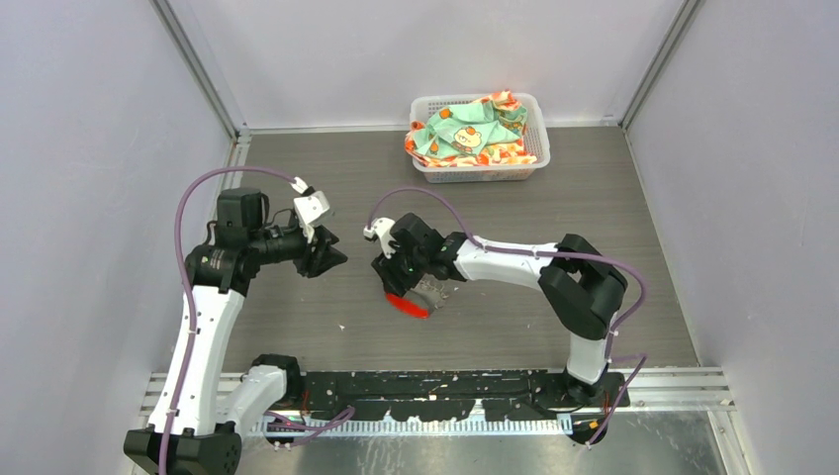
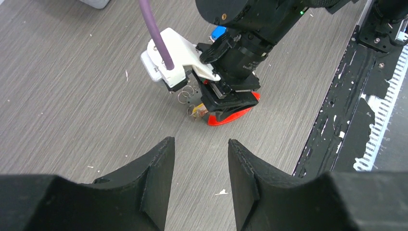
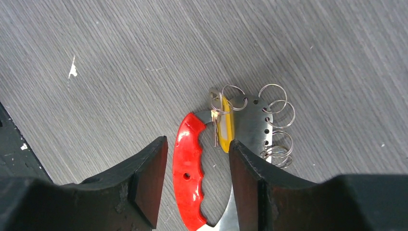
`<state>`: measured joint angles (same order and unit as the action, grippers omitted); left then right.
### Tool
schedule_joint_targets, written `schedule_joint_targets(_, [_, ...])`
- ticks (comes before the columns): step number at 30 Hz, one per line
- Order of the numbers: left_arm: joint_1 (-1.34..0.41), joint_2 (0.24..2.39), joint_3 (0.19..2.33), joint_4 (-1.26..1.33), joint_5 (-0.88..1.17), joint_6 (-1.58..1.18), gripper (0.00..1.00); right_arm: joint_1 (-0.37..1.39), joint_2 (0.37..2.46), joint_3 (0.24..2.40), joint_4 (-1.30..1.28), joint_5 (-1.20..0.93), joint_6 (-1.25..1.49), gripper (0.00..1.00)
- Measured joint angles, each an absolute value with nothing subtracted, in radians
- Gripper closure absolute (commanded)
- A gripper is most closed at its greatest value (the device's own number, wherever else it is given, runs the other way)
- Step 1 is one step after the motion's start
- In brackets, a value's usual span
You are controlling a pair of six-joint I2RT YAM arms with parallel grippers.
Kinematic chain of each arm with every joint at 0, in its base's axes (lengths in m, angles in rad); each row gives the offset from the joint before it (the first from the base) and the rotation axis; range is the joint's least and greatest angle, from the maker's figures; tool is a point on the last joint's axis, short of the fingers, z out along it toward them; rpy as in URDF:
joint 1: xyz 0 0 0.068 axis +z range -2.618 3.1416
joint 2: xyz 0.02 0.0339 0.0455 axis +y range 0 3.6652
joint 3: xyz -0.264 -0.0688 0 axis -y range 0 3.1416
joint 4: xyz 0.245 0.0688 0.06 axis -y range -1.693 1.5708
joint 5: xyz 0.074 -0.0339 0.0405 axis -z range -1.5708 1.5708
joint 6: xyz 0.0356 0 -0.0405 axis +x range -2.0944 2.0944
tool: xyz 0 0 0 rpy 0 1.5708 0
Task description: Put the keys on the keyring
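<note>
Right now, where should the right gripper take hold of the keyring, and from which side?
Grip the red handle at its middle, coming straight down from above, jaws across its narrow width. It looks the thickest part; the metal plate lies flat and thin, and the yellow-tagged key lies by the handle's upper end.

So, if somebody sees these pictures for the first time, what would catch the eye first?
First comes the keyring with its bright red grip, lying on the grey table near the middle, with a yellow-tagged key against its metal plate. The right claw hangs low over it, its fingers open on either side. After that, the white basket of colourful cloth at the far edge.
</note>
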<state>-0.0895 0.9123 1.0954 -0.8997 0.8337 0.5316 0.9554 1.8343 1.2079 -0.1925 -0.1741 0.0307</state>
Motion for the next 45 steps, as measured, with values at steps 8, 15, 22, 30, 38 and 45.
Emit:
schedule_joint_targets(8, [-0.089, 0.912, 1.095, -0.895, 0.841, 0.530, 0.54, 0.953, 1.891, 1.208, -0.194, -0.159, 0.038, 0.45])
schedule_joint_targets(15, [-0.089, 0.912, 1.095, -0.895, 0.857, 0.530, 0.54, 0.953, 1.903, 1.208, -0.197, -0.136, 0.038, 0.46])
schedule_joint_targets(22, [-0.089, 0.910, 1.095, -0.896, 0.858, 0.530, 0.54, 0.953, 1.905, 1.208, -0.194, -0.128, 0.063, 0.48])
schedule_joint_targets(30, [-0.089, 0.902, 1.095, -0.896, 0.859, 0.531, 0.54, 0.963, 1.918, 1.208, -0.184, -0.095, 0.101, 0.64])
schedule_joint_targets(38, [-0.089, 0.899, 1.095, -0.899, 0.858, 0.533, 0.54, 0.991, 1.937, 1.227, -0.179, -0.020, 0.134, 0.87])
schedule_joint_targets(45, [-0.089, 0.896, 1.095, -0.902, 0.857, 0.535, 0.54, 0.996, 1.938, 1.229, -0.181, -0.030, 0.150, 0.99])
